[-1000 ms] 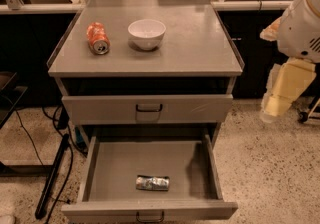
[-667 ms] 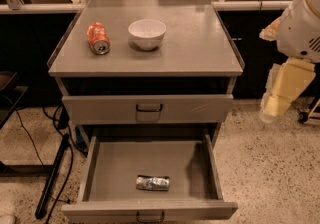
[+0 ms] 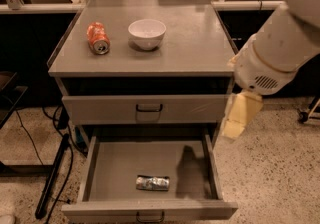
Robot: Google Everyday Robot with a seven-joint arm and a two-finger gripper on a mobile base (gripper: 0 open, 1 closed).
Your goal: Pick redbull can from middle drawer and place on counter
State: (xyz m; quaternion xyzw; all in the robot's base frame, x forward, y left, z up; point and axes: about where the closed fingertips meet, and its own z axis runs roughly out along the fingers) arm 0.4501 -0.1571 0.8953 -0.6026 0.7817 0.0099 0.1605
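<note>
The redbull can [image 3: 152,183] lies on its side, silver and blue, near the front of the open middle drawer [image 3: 120,160]. The counter [image 3: 192,40] is the flat grey cabinet top above. My gripper [image 3: 234,127] hangs from the big white arm at the right. It is beside the cabinet's right edge, above the drawer's right wall, up and to the right of the can and apart from it. Its shadow falls on the drawer floor right of the can.
An orange soda can [image 3: 98,38] lies on the counter's left, with a white bowl [image 3: 147,33] next to it. A shut drawer front [image 3: 149,109] sits just above the open drawer. A dark pole [image 3: 52,178] and cables lie on the speckled floor at left.
My arm has swung left and down toward the cabinet, bringing the gripper from beside the counter to over the open drawer's right side. The can has not moved.
</note>
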